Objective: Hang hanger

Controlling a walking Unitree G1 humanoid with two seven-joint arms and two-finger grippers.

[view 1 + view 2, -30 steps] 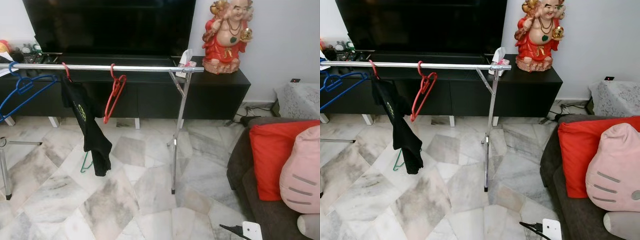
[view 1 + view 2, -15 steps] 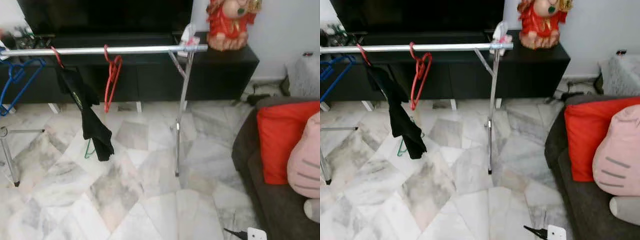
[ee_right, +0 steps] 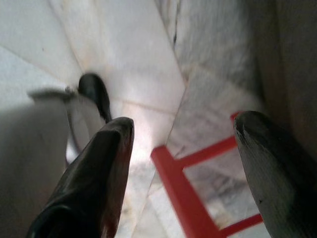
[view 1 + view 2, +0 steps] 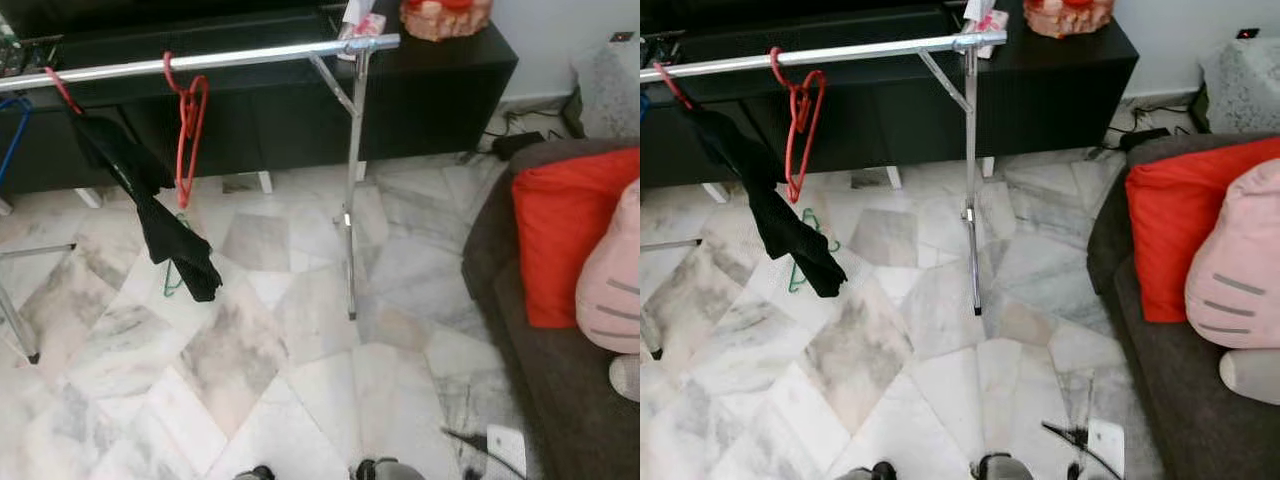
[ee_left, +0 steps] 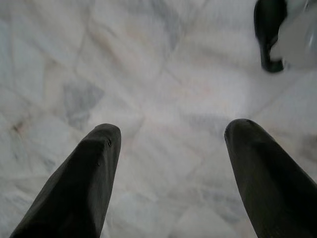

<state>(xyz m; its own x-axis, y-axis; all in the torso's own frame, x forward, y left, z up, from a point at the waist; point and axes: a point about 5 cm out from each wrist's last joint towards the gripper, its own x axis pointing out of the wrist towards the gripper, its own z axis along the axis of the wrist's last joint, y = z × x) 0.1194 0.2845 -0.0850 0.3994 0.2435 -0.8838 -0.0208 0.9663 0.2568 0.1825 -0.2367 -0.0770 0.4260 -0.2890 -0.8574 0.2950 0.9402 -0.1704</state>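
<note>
On the marble floor (image 4: 250, 360) before a long black cabinet (image 4: 440, 80) stands a silver clothes rack (image 4: 349, 180), its horizontal rail (image 4: 230, 57) running out of frame on the robot's left. A red hanger (image 4: 187, 120) hooks over the rail, empty, and just to its left a black garment (image 4: 150, 220) droops from another red hook (image 4: 62, 90), its lower end trailing close to a green hanger (image 4: 800, 255) lying on the floor tiles. A sliver of blue hanger (image 4: 8, 140) shows at the left edge. On the cabinet's right end sits the base of a red figurine (image 4: 445, 12). To the robot's right a dark sofa (image 4: 545, 400) carries a red cushion (image 4: 565, 235) and a pink plush pillow (image 4: 1240, 270); a white part of the robot's own right arm, with a black cord (image 4: 500, 445), shows above the floor beside it.

The left wrist view adds the left hand (image 5: 171, 139), fingers spread wide apart over bare marble, holding nothing, with a dark foot of the robot (image 5: 270, 34) near one corner. The right wrist view adds the right hand (image 3: 188, 134), likewise spread and empty, pointing down at the floor; between its fingers, and apart from them, lies a red-framed object (image 3: 190, 188), too close and too blurred to say what it is.
</note>
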